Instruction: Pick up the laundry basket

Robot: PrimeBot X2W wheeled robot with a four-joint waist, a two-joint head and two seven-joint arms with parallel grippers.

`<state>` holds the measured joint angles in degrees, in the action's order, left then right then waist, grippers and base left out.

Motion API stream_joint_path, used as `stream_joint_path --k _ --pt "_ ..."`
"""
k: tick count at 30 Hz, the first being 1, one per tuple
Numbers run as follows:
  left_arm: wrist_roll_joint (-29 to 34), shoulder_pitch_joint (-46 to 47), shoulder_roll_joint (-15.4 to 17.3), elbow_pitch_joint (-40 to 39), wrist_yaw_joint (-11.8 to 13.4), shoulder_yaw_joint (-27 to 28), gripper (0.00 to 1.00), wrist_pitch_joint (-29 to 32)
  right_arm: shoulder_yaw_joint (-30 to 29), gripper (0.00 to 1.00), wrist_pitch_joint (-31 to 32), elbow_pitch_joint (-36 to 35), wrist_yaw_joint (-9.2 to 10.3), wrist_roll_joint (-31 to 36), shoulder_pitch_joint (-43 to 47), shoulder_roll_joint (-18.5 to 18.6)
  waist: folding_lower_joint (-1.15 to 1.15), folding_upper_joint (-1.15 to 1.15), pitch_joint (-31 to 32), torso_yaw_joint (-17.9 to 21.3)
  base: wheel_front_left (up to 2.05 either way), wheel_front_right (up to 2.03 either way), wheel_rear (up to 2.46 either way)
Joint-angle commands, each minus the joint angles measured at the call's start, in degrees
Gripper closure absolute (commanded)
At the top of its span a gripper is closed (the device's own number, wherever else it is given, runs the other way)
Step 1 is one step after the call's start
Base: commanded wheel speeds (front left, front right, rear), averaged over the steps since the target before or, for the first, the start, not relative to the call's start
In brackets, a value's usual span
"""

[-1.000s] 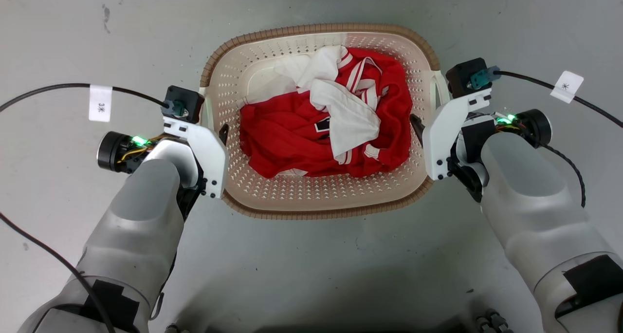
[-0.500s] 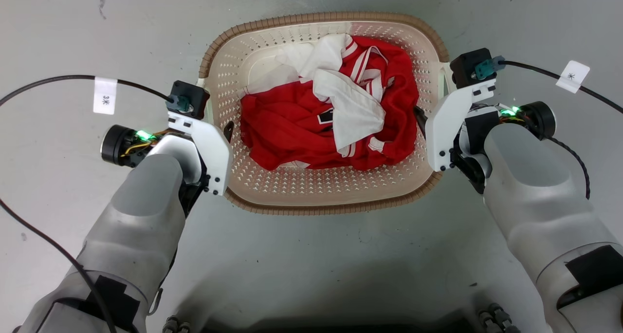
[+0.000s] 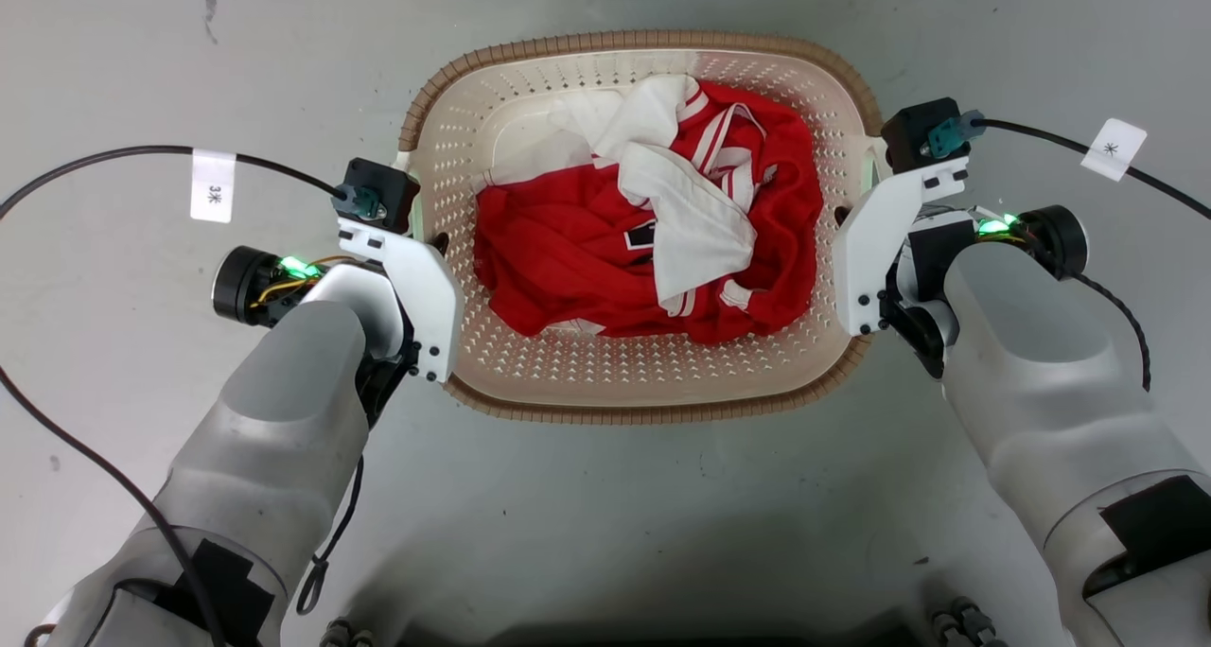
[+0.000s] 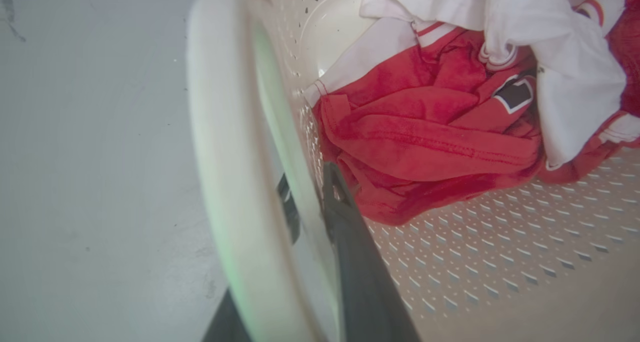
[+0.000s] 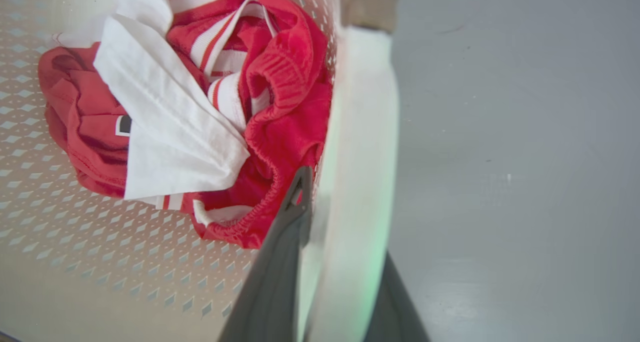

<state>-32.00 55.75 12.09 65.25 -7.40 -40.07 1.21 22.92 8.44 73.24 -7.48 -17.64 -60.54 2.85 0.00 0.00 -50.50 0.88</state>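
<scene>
The laundry basket [image 3: 643, 406] is cream-white and perforated with a brown woven-look rim, and it sits at the middle of the head view between my arms. Red and white clothes [image 3: 605, 259] lie bunched inside it. My left gripper [image 3: 428, 242] is shut on the basket's white left handle [image 4: 225, 147], with one dark finger [image 4: 350, 242] inside the wall and the other under the handle. My right gripper [image 3: 842, 219] is shut on the white right handle [image 5: 360, 147]; its inner finger [image 5: 280, 262] lies against the red cloth, and the outer one is mostly hidden behind the handle.
Grey floor [image 3: 605, 515] surrounds the basket on every side. Black cables with white tags [image 3: 212, 185] [image 3: 1109, 148] trail out from both wrists. Part of my base shows at the bottom edge of the head view.
Both grippers have just closed on the handles. The basket looks slightly larger and has shifted a little to the right with them; the whole head view has shifted too.
</scene>
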Motion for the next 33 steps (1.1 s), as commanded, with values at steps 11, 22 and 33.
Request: stream_joint_path --k 11,22,33 --pt "-8.93 -3.26 3.90 -6.89 -0.07 -9.62 1.00 8.24 1.58 1.00 10.57 0.67 -0.03 0.46 3.40 0.11 0.00 0.00 10.88 0.19 0.00 0.00 0.00" --pt "-22.63 -6.15 11.61 -18.45 -0.13 -21.90 1.00 20.82 5.86 1.00 25.01 -0.18 -0.03 -3.65 7.57 0.25 0.00 0.00 26.77 0.48 0.00 0.00 0.00" --pt "-32.19 -6.19 17.33 -23.72 -0.13 -29.77 1.00 27.66 10.93 1.00 33.59 -0.71 -0.01 -6.31 9.79 0.60 0.00 0.00 38.26 0.43 0.00 0.00 0.00"
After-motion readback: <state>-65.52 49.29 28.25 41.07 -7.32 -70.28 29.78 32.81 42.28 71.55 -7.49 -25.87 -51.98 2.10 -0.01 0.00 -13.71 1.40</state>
